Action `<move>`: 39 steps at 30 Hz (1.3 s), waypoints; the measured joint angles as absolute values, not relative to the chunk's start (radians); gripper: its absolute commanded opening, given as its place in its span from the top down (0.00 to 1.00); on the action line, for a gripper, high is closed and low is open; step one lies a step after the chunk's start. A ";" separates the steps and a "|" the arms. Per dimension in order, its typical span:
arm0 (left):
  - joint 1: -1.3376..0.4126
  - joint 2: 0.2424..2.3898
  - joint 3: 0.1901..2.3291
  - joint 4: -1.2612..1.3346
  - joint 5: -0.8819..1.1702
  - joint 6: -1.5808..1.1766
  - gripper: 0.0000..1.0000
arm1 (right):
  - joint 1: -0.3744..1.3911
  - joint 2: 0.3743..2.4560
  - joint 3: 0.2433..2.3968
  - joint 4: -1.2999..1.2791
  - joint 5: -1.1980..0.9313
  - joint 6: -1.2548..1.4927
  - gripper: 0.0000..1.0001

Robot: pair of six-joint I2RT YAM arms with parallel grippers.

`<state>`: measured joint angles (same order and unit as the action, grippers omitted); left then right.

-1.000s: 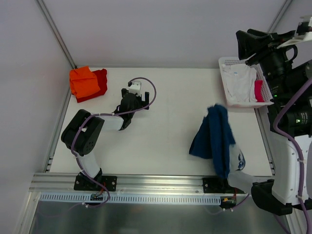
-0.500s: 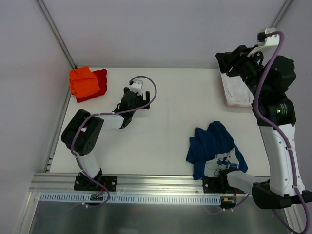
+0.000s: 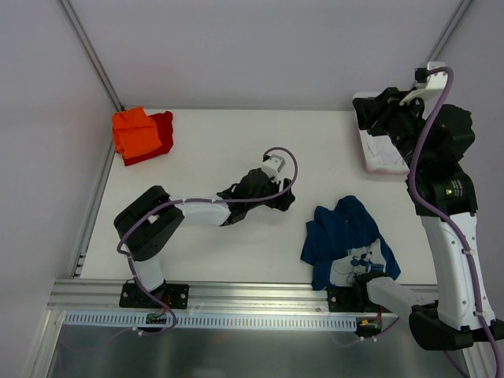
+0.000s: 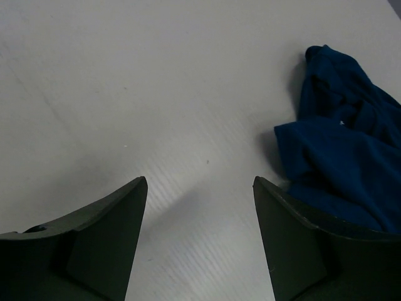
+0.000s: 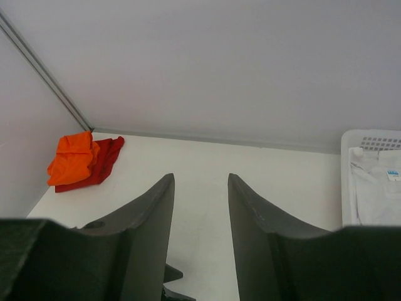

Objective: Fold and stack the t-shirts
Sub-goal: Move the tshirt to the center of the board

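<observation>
Firstly, navy t-shirt [image 3: 340, 232] crumpled near right of table [image 3: 236, 142], no clear long axis; print up toward near edge, visible from top only. Left gripper [image 4: 200, 182] just beside it, jaws apart, empty. Right gripper [image 5: 200, 179] parted, empty, near basket [image 5: 369, 139]. Orange t-shirt [image 3: 135, 130] atop red t-shirt [image 3: 163, 130], far-left corner.

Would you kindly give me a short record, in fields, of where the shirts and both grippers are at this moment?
navy shirt: crumpled on the table, near right side
orange shirt: lying on the red shirt, far left corner
white shirt: in the basket, far right
left gripper: open, empty, low over the table beside the navy shirt
right gripper: open, empty, raised by the basket
</observation>
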<state>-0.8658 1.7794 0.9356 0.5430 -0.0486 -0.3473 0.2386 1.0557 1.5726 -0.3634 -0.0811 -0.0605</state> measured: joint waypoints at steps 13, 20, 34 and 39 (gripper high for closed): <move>-0.953 1.911 1.020 0.525 -0.003 -0.534 0.43 | 0.239 1.046 1.573 -0.363 -0.082 -0.062 0.56; -1.073 1.932 1.020 0.531 -0.002 -0.622 0.48 | 0.240 1.040 1.565 -0.361 -0.081 -0.064 0.56; -1.118 1.971 1.024 0.542 -0.009 -0.671 0.48 | 0.240 1.035 1.552 -0.355 -0.082 -0.065 0.56; -1.118 1.990 1.025 0.546 -0.010 -0.675 0.51 | 0.240 1.024 1.535 -0.345 -0.082 -0.064 0.56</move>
<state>-1.1183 1.9903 1.0252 0.5461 -0.0105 -0.6750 0.2401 1.0237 1.5349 -0.3447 -0.0822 -0.0643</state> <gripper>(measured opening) 0.523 0.440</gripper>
